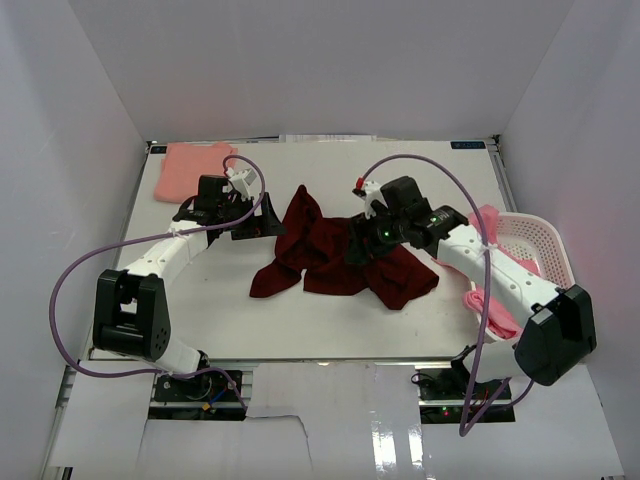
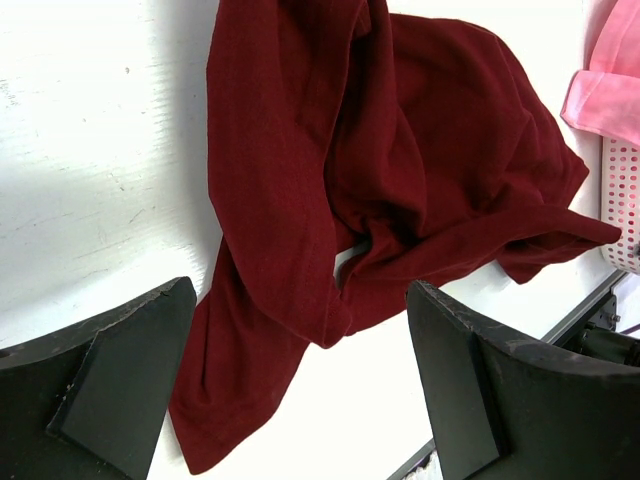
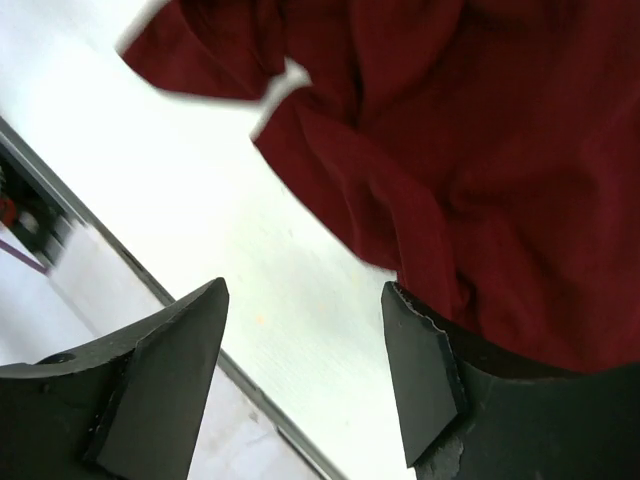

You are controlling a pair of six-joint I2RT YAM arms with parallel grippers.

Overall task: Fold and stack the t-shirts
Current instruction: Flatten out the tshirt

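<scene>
the left gripper (image 2: 300, 385) hangs with fingers apart over a crumpled maroon shirt (image 2: 400, 170) on the white table (image 2: 90, 150); pink cloth (image 2: 610, 80) and a basket (image 2: 625, 210) lie far right.

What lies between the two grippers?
The crumpled maroon t-shirt fills the stretch from left gripper to right gripper, which is over the shirt; seen in top external view.

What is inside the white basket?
Pink shirts lie in the basket, spilling over its rim. The right arm crosses over it, so how many there are and what lies underneath them cannot be seen.
</scene>
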